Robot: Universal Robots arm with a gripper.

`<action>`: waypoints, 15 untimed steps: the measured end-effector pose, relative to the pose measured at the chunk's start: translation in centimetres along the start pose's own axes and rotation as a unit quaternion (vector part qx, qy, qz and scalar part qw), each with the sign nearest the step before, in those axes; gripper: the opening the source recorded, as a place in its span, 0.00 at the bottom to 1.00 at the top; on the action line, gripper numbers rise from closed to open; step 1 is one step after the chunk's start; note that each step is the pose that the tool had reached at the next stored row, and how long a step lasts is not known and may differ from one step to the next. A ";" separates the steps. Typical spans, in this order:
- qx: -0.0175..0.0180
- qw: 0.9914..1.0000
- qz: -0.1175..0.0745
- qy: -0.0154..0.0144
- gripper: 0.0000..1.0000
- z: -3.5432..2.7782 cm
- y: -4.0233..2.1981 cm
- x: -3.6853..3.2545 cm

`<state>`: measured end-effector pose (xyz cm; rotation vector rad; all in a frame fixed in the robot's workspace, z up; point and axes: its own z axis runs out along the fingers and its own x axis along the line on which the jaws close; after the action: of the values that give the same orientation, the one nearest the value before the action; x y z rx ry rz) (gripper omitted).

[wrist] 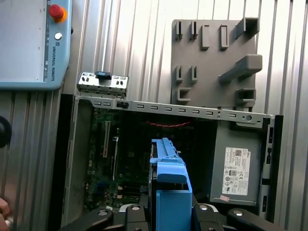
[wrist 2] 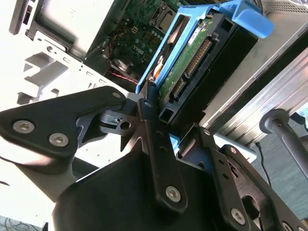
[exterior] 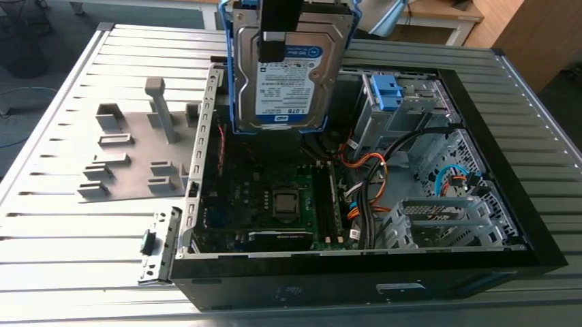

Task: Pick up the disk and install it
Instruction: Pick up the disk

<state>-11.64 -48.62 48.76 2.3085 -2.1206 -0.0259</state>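
Observation:
The disk (exterior: pixel 289 82), silver-grey with a blue-and-white label and a blue bracket around it, hangs upright in the air over the back of the open computer case (exterior: pixel 364 269). My gripper (exterior: pixel 283 41) comes down from above and is shut on the disk, one black finger (exterior: pixel 270 42) lying across the label face. In the second wrist view the black fingers (wrist 2: pixel 150 113) clamp the disk (wrist 2: pixel 192 53) from both sides. In the first wrist view the blue bracket (wrist: pixel 168 187) sits between the fingers (wrist: pixel 131 211), above the motherboard.
The silver drive cage (exterior: pixel 405 112) with a blue latch (exterior: pixel 386 88) stands at the case's back, on the exterior view's right. Cables (exterior: pixel 369 184) cross the case's middle. A grey power supply (wrist: pixel 238 168), a grey fixture plate (exterior: pixel 136 153) and a teach pendant (wrist: pixel 29 43) lie nearby.

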 end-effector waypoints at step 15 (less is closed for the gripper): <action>0.000 1.000 0.000 0.000 0.37 0.01 -0.20 0.87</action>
<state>-11.36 -49.47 48.73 2.3085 -2.1206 -0.0259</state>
